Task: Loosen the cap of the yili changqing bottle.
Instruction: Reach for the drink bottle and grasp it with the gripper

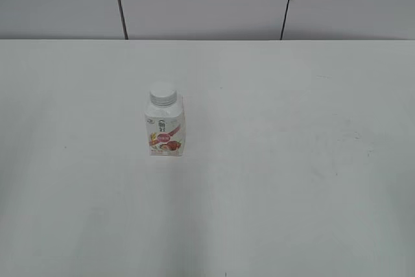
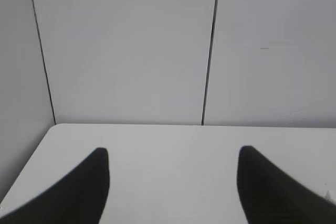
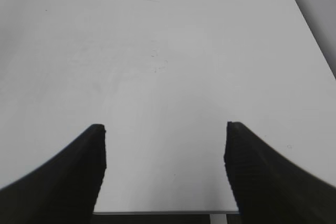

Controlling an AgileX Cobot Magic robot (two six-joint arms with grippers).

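The yili changqing bottle (image 1: 164, 128) stands upright on the white table (image 1: 292, 180), left of the middle in the exterior view. It is small and white with a red and pink fruit label. The white ribbed cap (image 1: 163, 94) sits on its neck. Neither gripper shows in the exterior view. My left gripper (image 2: 173, 153) is open and empty over the table's far left part, facing the wall. My right gripper (image 3: 164, 127) is open and empty over the table near its front edge. The bottle is out of the right wrist view, and only a sliver of it shows at the lower right edge of the left one.
A grey panelled wall (image 1: 207, 1) with dark vertical seams runs behind the table. The table's left edge (image 2: 31, 156) shows in the left wrist view, its front edge (image 3: 157, 212) and right edge (image 3: 310, 30) in the right wrist view.
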